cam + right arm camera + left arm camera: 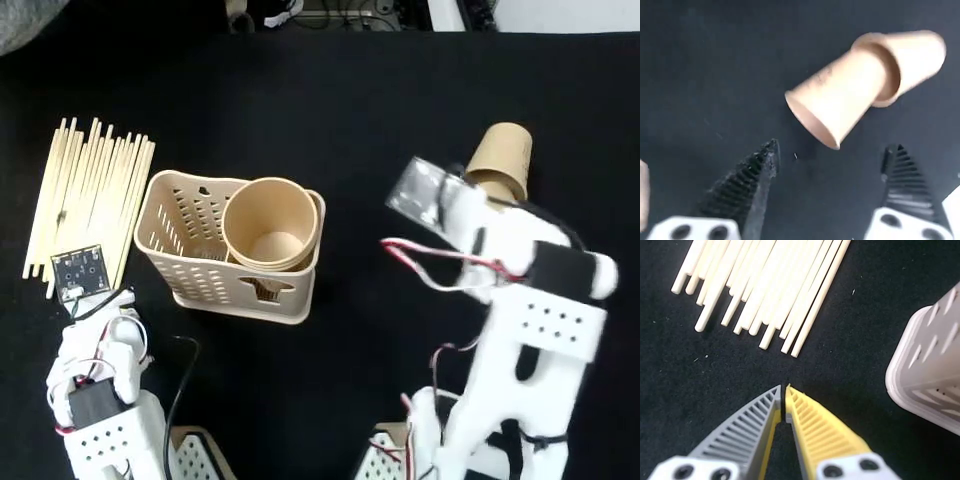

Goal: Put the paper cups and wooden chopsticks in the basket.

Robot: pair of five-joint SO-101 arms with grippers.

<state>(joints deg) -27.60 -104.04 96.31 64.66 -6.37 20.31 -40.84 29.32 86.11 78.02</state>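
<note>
A bundle of wooden chopsticks (88, 195) lies at the left of the black table, also seen as chopsticks (771, 287) in the left wrist view. The beige slotted basket (178, 245) stands mid-table with stacked paper cups (271, 224) inside it. Two nested paper cups (867, 80) lie on their side at the right, cups (500, 160) partly hidden by the right arm. My left gripper (784, 389) is shut with nothing in it, just short of the chopstick ends. My right gripper (832, 150) is open, its fingers either side of the nearer cup's rim, apart from it.
The basket's corner (930, 375) is close beside the left gripper. A person's shoes and cables (330, 12) lie beyond the table's far edge. Black cloth stretches between the basket and the lying cups.
</note>
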